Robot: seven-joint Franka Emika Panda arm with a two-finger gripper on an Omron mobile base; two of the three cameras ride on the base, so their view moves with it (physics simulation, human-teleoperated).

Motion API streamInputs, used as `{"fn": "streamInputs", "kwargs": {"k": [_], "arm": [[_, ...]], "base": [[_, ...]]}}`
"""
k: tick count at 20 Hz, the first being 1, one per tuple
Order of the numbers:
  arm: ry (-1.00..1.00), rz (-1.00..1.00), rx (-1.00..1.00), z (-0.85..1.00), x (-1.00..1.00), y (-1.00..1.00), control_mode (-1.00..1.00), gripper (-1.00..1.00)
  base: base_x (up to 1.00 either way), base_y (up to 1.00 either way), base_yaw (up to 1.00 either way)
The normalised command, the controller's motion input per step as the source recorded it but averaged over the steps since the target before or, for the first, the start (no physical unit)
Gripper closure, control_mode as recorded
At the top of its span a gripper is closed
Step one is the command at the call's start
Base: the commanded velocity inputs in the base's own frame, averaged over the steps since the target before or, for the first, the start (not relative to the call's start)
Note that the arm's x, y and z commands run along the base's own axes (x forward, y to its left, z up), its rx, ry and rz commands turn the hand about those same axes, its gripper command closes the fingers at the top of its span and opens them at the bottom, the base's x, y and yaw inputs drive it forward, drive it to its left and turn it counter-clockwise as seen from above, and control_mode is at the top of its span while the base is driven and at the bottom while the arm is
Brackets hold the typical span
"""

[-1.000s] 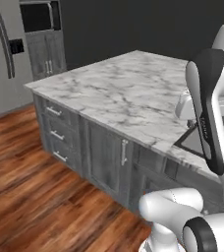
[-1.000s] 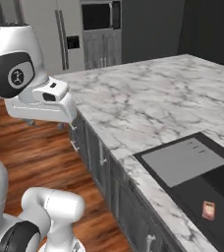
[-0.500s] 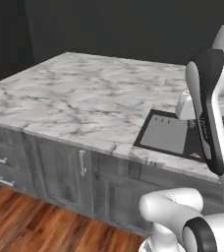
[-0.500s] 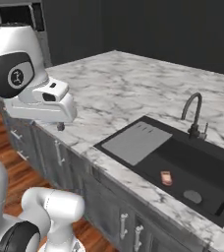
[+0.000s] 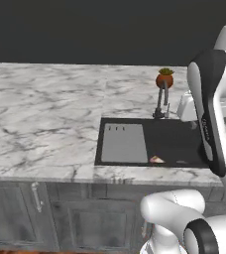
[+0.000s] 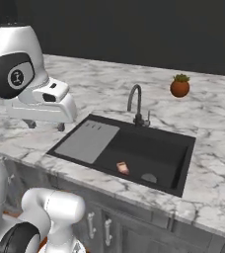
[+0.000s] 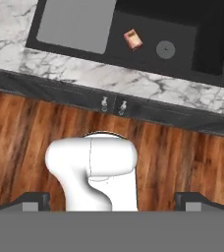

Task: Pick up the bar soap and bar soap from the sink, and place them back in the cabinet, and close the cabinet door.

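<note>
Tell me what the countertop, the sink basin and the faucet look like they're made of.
Countertop: looks like polished marble, white with grey veining. Sink basin: matte black, possibly composite or coated metal; its drainboard panel is a flat light grey. Faucet: dark curved metal, by its look.

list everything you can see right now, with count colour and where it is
bar soap: one seen, reddish-orange with pale patches, on the basin floor of the sink near the drainboard
sink: one, black, recessed in the counter
drainboard: one, light grey, in the sink's left part as seen in the right base view
drain: one, round, grey, in the basin floor beside the soap
faucet: one, dark, curved, at the sink's far edge
potted plant: one, round orange pot with green top, on the counter beyond the faucet
counter: one, white-grey marble
lower cabinets: grey wood-grain, under the counter
floor: brown wood planks
arm: one, white with dark joints, above the counter's near edge
hand: dark fingertips at the hand view's bottom corners, above the floor
</note>
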Motion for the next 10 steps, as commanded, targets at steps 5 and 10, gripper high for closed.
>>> {"fn": "streamInputs", "kwargs": {"k": [5, 10], "arm": [[0.00, 0.00, 0.00, 0.00, 0.00, 0.00, 1.00, -1.00], [0.00, 0.00, 0.00, 0.00, 0.00, 0.00, 1.00, -1.00]], "base": [[0.52, 0.00, -0.51], [0.60, 0.00, -0.39]]}}
